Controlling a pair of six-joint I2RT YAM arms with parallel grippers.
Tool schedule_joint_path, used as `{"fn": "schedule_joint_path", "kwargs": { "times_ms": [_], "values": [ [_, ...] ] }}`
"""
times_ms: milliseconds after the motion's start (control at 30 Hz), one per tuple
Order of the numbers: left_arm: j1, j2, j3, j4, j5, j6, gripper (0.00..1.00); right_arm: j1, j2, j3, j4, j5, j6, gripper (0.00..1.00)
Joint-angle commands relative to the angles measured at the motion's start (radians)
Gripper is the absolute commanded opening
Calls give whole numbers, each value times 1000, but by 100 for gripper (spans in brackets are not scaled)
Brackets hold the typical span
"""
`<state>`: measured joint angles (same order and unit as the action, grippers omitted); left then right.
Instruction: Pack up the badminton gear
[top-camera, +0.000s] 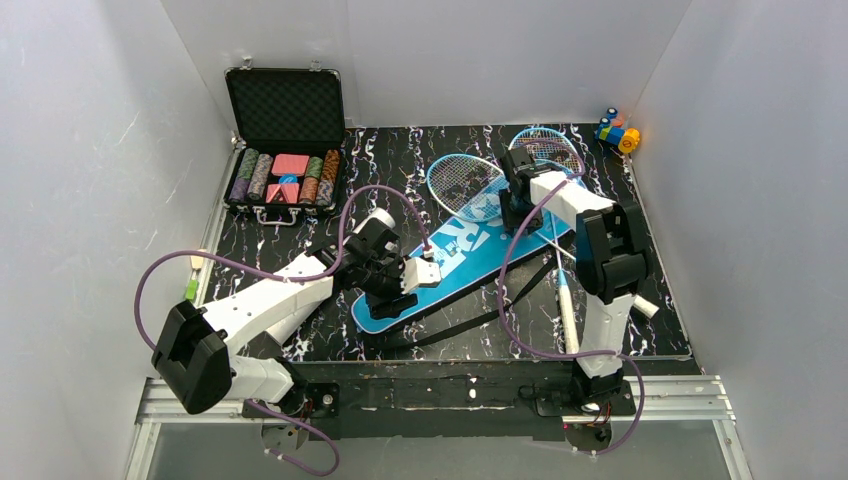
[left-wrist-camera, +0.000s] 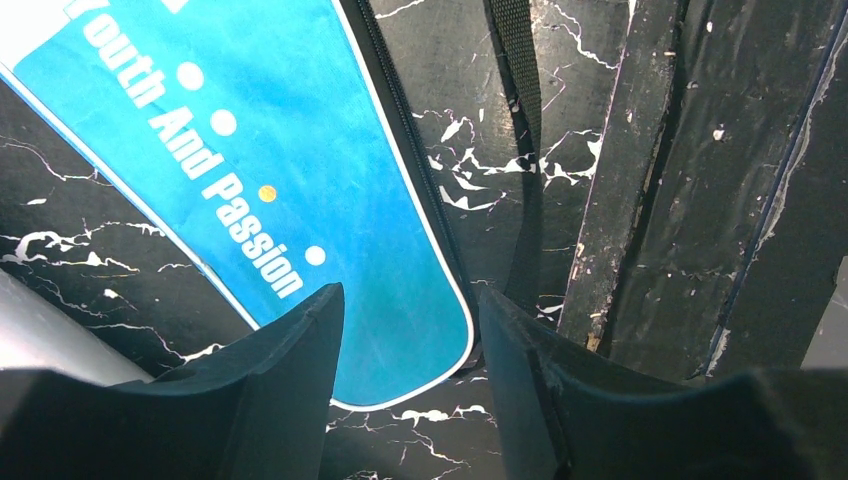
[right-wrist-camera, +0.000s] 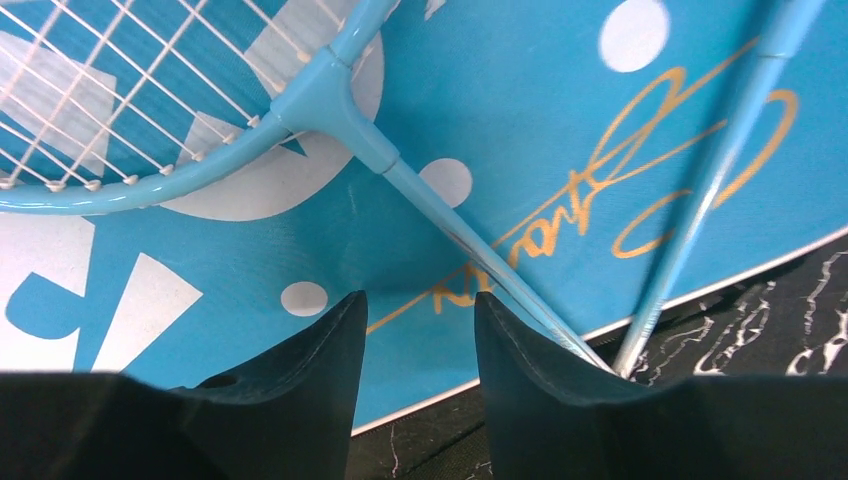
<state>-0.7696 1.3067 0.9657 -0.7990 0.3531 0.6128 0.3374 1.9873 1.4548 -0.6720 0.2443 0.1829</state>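
Observation:
The blue bag (top-camera: 462, 250) lies diagonally on the black marbled table, its black strap (top-camera: 470, 325) trailing toward the front. Two blue-framed rackets rest with their heads (top-camera: 462, 178) (top-camera: 548, 148) at the bag's wide end, and one white handle (top-camera: 567, 312) points to the front. My left gripper (top-camera: 392, 300) (left-wrist-camera: 410, 300) is open just above the bag's narrow end (left-wrist-camera: 300, 200), with the strap (left-wrist-camera: 515, 60) to its right. My right gripper (top-camera: 515, 213) (right-wrist-camera: 418, 300) is open over the bag (right-wrist-camera: 540, 100). One racket shaft (right-wrist-camera: 430, 200) passes outside its right finger, and the other shaft (right-wrist-camera: 710, 180) lies farther right.
An open black case of poker chips (top-camera: 285, 140) stands at the back left. Small coloured toy blocks (top-camera: 618, 130) sit at the back right corner. White walls close in three sides. A white cylinder end (top-camera: 646, 307) shows behind the right arm.

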Motion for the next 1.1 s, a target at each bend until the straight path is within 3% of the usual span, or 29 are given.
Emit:
{"fn": "schedule_joint_path", "kwargs": {
  "times_ms": [0, 600, 667, 733, 800, 1067],
  "values": [
    [-4, -39, -12, 16, 26, 0, 52, -18, -99, 4, 57, 52, -22, 53],
    [-5, -47, 0, 7, 25, 2, 52, -68, 43, 69, 9, -28, -16, 56],
    [-4, -46, 6, 3, 25, 3, 52, -69, 66, 93, -7, -30, -12, 47],
    [-4, -46, 6, 4, 26, 3, 52, -69, 70, 110, -20, -26, -7, 31],
    [-4, -49, 3, 3, 27, 2, 52, -69, 60, 107, -19, -13, -4, 1],
    [-4, -52, 3, 4, 27, -4, 52, -69, -16, 60, 25, -18, -7, 1]
  ]
}}
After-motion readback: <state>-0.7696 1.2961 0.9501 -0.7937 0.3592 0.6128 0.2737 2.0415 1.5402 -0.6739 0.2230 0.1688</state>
